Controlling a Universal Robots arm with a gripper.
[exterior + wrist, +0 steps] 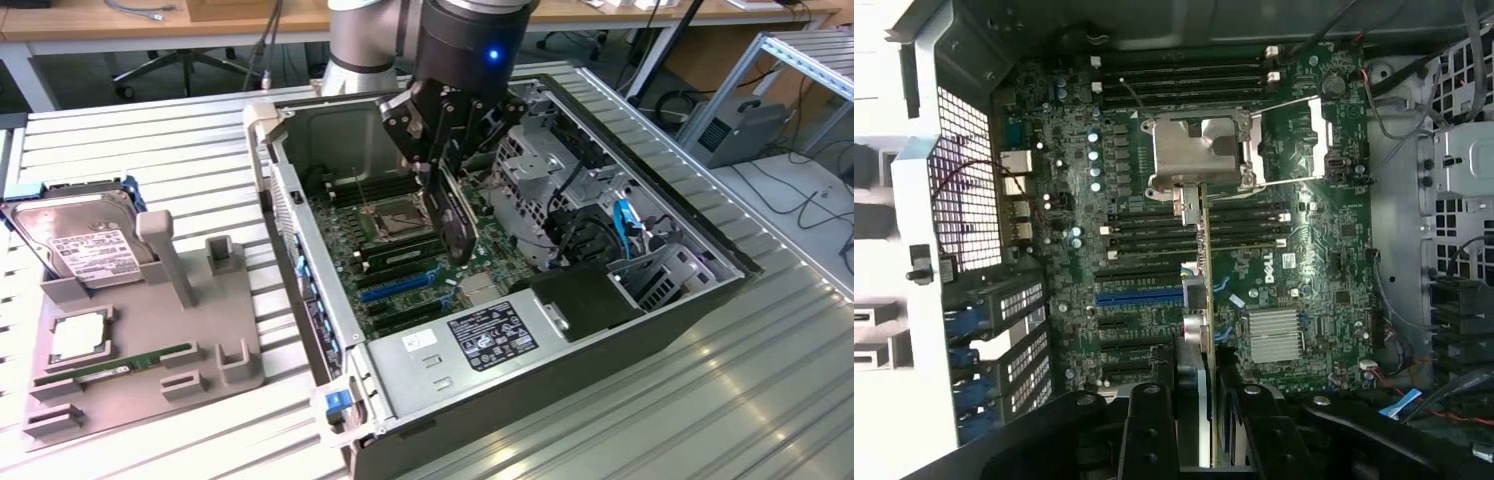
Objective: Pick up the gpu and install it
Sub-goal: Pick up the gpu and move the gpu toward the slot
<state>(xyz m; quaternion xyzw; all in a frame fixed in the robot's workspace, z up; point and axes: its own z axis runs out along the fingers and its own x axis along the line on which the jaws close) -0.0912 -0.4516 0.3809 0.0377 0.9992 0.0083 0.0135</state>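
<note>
A: OK, gripper (443,165) clamped on gpu (458,225), card edge-on inside case (283,190), over mobo (1314,250).
B: What's crowding it?
A: CPU socket (398,218) one side, drive cage (534,170) close on the other. Card's btm edge vs slots: can't tell if touching.

Robot arm (363,45) points its gripper (449,165) straight down, clamped on a card (457,225)
The grey arm rises at the far side of the exterior view; its black wrist (474,40), a blue light glowing, faces downward. The two black fingers (1147,430) stand partway together, pinching the thin card on edge so that it hangs below the fingertips.
</note>
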